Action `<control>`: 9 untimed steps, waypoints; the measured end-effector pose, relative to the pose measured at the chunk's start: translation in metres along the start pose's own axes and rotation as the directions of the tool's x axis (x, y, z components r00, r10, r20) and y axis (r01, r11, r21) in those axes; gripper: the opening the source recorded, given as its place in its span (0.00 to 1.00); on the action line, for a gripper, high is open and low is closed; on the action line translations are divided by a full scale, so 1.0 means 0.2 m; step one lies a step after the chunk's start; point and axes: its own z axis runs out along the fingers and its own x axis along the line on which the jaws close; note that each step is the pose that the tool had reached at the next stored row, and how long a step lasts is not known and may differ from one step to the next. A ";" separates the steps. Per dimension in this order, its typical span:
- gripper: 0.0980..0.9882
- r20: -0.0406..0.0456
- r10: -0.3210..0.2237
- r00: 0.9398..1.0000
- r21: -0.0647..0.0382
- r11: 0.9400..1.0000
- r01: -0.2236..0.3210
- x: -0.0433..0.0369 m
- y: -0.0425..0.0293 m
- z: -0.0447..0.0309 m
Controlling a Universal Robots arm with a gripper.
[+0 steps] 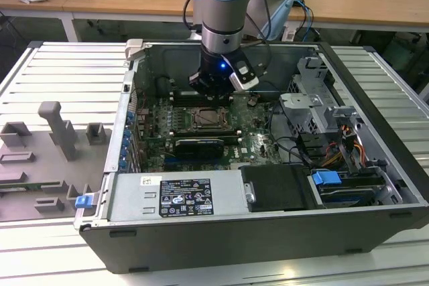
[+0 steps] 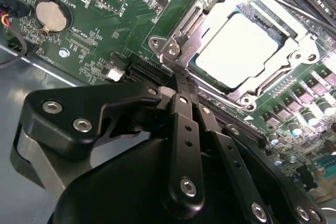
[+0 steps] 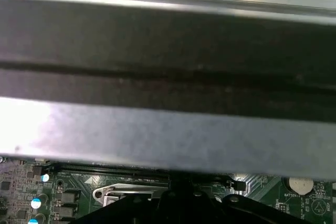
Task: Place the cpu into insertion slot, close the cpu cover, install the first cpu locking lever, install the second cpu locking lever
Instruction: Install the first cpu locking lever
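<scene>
The cpu, a pale silver square, lies in the insertion slot on the green motherboard. The silver cpu cover lies flat around it as a frame. In the second wrist view my gripper is shut, its two black fingers pressed together with nothing visible between them. Their tips rest at the socket's edge, beside a thin metal lever that runs along the frame. In the exterior view the gripper hangs inside the open computer case, just behind the socket. The first wrist view shows a strip of the socket.
A black card lies in front of the socket, and memory slots lie behind it. The power supply, drive cage and cables crowd the case. The case wall stands close. A coin battery sits nearby. Grey fixtures stand outside.
</scene>
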 end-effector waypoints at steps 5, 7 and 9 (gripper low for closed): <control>0.01 -0.001 0.000 1.000 0.007 1.000 0.000 -0.001 -0.002 0.012; 0.01 -0.001 0.000 1.000 0.008 1.000 0.000 -0.001 -0.002 0.013; 0.01 -0.001 0.000 1.000 0.007 1.000 0.000 -0.002 -0.002 0.013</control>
